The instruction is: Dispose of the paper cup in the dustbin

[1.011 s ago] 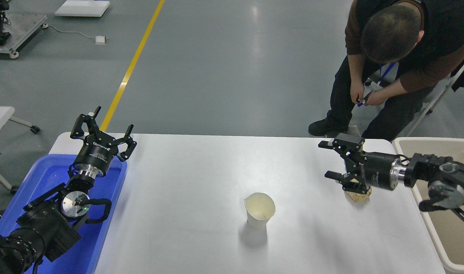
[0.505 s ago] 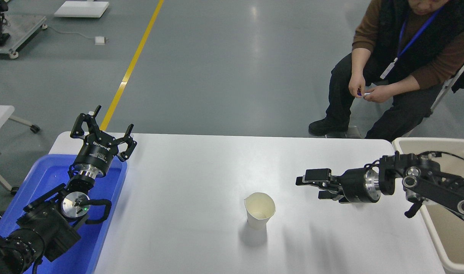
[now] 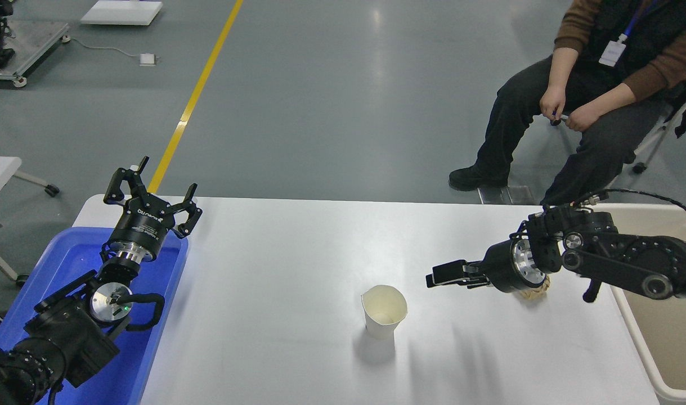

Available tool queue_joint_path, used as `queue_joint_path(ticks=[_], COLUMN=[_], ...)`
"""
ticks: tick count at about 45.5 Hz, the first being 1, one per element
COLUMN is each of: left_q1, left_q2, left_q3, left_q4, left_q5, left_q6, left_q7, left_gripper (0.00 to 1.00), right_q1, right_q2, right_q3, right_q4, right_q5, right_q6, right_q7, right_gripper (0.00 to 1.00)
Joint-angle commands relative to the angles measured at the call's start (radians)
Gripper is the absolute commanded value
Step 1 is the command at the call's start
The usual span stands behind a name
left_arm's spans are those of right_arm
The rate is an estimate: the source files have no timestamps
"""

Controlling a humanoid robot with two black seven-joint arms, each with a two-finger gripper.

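The white table (image 3: pixel 297 253) fills the lower half of the head view, with the dustbin (image 3: pixel 646 211), a large beige bin with a thick rim, standing off its right end and a blue tray (image 3: pixel 151 349) at its left end. The left gripper (image 3: pixel 154 194) is parked over the tray's far corner with its fingers spread and empty, well apart from the work. The right gripper (image 3: pixel 441 275) reaches in from the right, tilted left and pointing steeply down; its fingers look close together from this side-on angle and hold nothing. The paper cup (image 3: pixel 384 311) stands upright on the table near the middle, its long axis vertical and its mouth up, to the left of those fingertips and nearer the camera, with a clear gap between them. The right arm is plainly the nearer one. The cup is plain cream-white, tapered, with a slightly squashed rim. A crumpled tan paper ball (image 3: pixel 531 293) peeks out under the right wrist.
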Motion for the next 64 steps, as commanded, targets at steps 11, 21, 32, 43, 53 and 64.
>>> queue_joint_path(ticks=[11,21,32,43,53,64], left_q1=[0.0,0.0,0.0,0.0,0.0,0.0], left_q2=[0.0,0.0,0.0,0.0,0.0,0.0], left_q3=[0.001,0.001,0.0,0.001,0.001,0.001], left_q4=[0.0,0.0,0.0,0.0,0.0,0.0], left_q5=[0.0,0.0,0.0,0.001,0.001,0.0], left_q6=[0.0,0.0,0.0,-0.001,-0.001,-0.001], left_q7=[0.0,0.0,0.0,0.0,0.0,0.0], left_gripper=[1.0,1.0,1.0,1.0,1.0,1.0], right_q1=[0.099,0.17,0.181,0.179,0.145,0.122], right_q2=[0.08,0.098,0.16,0.213,0.258,0.276], right_q3=[-0.11,-0.187,-0.188,-0.197,-0.206,-0.208], right_q4=[-0.002,-0.002,-0.02,-0.04,-0.076,-0.106], right_q5=[0.094,0.163,0.217,0.226,0.224,0.206], right_q6=[0.006,0.006,0.0,-0.002,-0.01,-0.022], right_q7=[-0.015,-0.015,-0.015,-0.013,-0.013,-0.012], right_gripper=[1.0,1.0,1.0,1.0,1.0,1.0])
